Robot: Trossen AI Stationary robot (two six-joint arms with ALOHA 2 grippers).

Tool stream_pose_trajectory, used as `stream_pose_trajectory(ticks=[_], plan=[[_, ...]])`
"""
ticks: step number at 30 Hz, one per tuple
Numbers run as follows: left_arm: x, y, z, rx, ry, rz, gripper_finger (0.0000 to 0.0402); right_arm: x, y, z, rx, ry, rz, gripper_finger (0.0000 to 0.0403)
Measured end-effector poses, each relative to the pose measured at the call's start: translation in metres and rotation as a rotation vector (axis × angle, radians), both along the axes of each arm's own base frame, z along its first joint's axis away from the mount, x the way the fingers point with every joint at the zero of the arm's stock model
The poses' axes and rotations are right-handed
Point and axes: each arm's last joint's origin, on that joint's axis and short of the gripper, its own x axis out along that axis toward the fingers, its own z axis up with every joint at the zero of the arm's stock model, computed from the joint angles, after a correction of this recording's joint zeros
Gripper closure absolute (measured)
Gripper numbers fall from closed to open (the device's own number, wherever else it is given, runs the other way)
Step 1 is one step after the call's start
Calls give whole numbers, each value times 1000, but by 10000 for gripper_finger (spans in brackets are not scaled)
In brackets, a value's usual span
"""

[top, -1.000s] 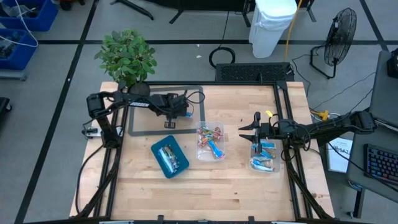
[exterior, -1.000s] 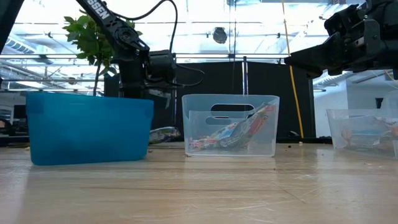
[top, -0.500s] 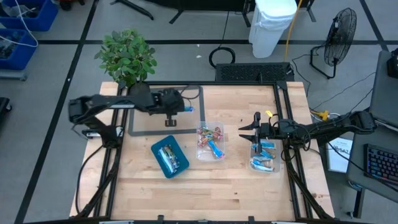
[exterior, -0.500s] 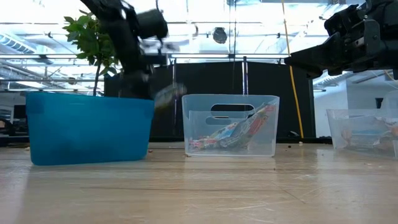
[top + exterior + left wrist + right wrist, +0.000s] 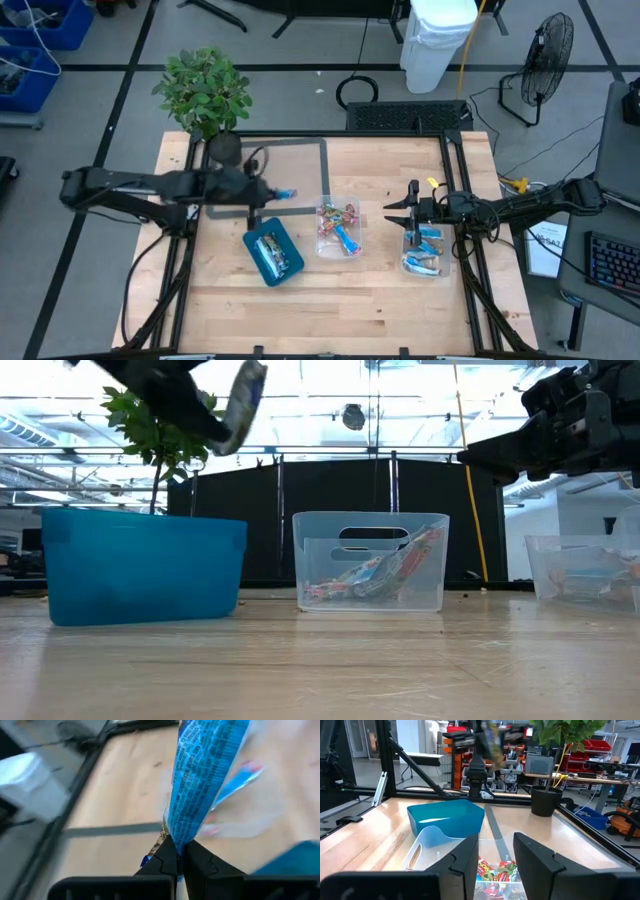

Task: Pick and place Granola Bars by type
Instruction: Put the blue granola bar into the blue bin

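- So the left gripper [image 5: 177, 854] is clamped shut on one end of a darker blue granola bar [image 5: 202, 775], pinching just the crimped seal of the wrapper.
- In the high view that bar [image 5: 285, 194] hangs in the air over the table's left half, just past the far end of the teal tray [image 5: 250, 248], over the front part of the grey outlined rectangle [image 5: 322, 170] toward the back edge.
- From table level the bar [image 5: 243, 392] rides high, well above the tray's wall [image 5: 140, 565], tilted off vertical.
- The teal tray already has a couple of bars lying in it [image 5: 272, 250].
- The clear tub in the middle [image 5: 322, 244] holds the red/green multicoloured bars [image 5: 338, 222], and the second clear tub near the right edge [image 5: 444, 262] holds light blue-and-white bars [image 5: 425, 238].
- The right gripper [image 5: 413, 210] waits above the back end of that right tub, fingers apart and holding nothing.
- Handling-wise: the bar looks light, and the foil wrapper is shiny, so probably slick. It looks stiff enough in the middle to hold its shape, but the sealed ends are thin and floppy.
- An end pinch like this one lets the bar swing and could slip if the arm jerks. A grip across the middle would be steadier, though squeezing hard there would likely crumble the granola.
- Judging by colour, this one probably belongs in the teal tray.
- There's also a potted plant [image 5: 203, 92] at the table's back left corner, out of the way.
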Motion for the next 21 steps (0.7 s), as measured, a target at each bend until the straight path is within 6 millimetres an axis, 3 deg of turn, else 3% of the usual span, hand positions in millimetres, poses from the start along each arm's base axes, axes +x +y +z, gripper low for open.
stream_pose_trajectory(ticks=[6, 12, 21], plan=[[-23, -30, -33, -188, -160, -75, 389, 0, 0, 2, 26, -22, 2, 289], [-29, -63, -49, -290, -252, -178, 389, 0, 0, 2, 26, -24, 2, 289], [-26, -88, -84, -319, -163, -141, 390, 0, 0, 3, 26, -27, 2, 289]])
